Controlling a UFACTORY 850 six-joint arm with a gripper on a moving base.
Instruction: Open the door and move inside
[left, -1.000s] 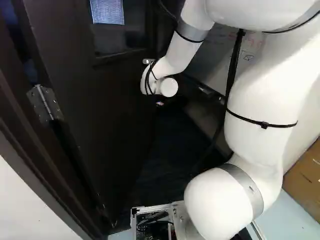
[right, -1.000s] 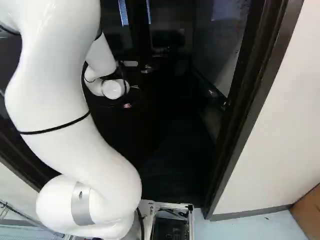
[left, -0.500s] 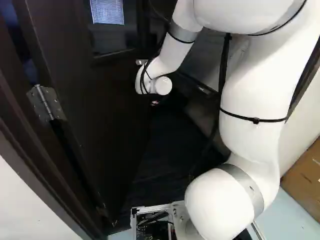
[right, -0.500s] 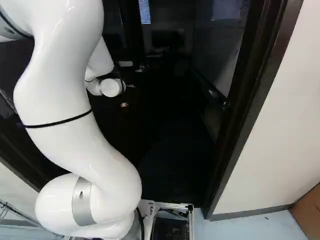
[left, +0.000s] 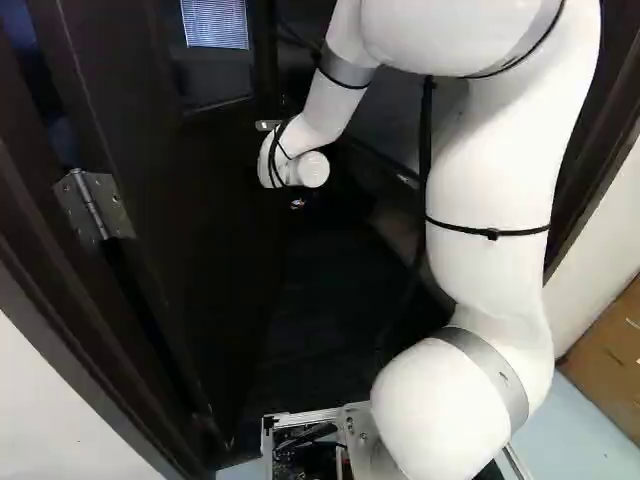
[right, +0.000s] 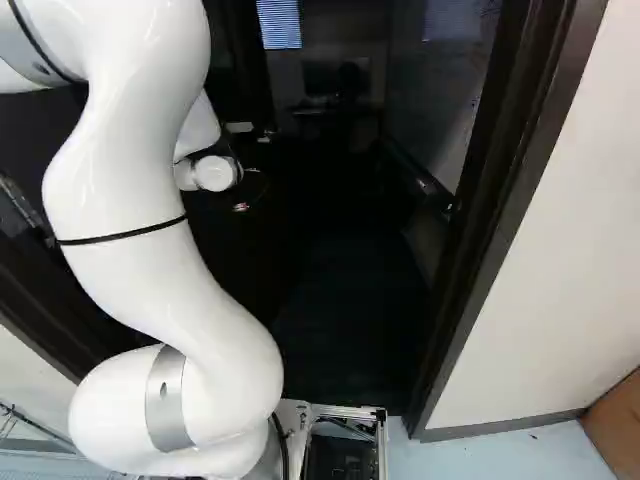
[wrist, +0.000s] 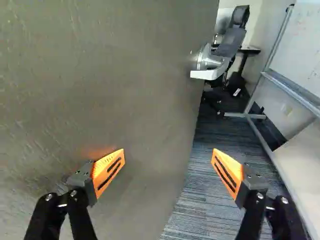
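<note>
The dark door (left: 200, 270) stood partly open, reaching inward from its hinge (left: 95, 207) at the left of the left base view, and the white arm (left: 485, 190) leaned into the doorway. The orange-padded fingers (wrist: 108, 170) were spread well apart, gripping nothing, one before the door's face, the other past its edge above the carpet (wrist: 197, 205). Ahead of them were the lever handle (wrist: 207, 74), a chair (wrist: 235, 37) beyond it and a wheel-less-looking whiteboard frame (wrist: 282, 82) alongside, narrowing the way in.
</note>
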